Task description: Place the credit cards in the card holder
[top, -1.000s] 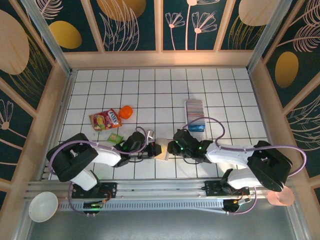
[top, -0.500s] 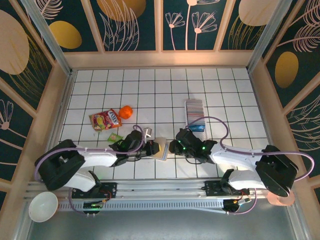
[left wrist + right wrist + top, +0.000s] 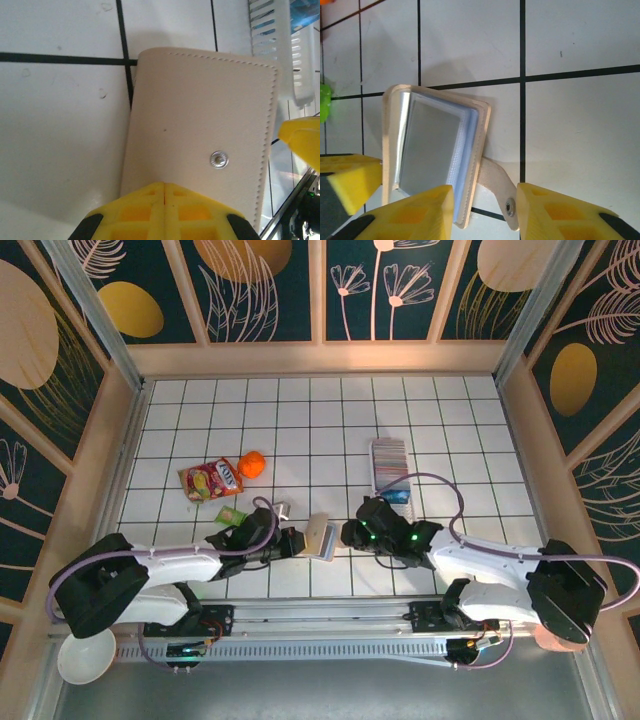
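Note:
The beige card holder [image 3: 322, 537] lies open between my two grippers near the table's front. Its grey-blue inside [image 3: 427, 147] faces my right wrist camera, and one cover [image 3: 200, 125] stands up. My left gripper [image 3: 164, 186] is shut, its tip pressed against that cover's outer face below the snap stud [image 3: 219, 160]. My right gripper [image 3: 485, 210] is open, with the holder's snap tab [image 3: 500, 187] and near edge between its fingers. The credit cards [image 3: 389, 456] overlap in a row in a white tray [image 3: 280, 55] behind the right gripper.
A red snack packet [image 3: 211, 479], an orange object [image 3: 252, 464] and a small green object [image 3: 231, 514] lie to the left. A blue item [image 3: 397, 495] sits at the tray's near end. A white bowl [image 3: 85, 652] rests off the table at the front left.
Both arms have stretched further out to the sides, while the grippers stayed at the holder. The holder's cover has swung further open, so its grey-blue inside shows.

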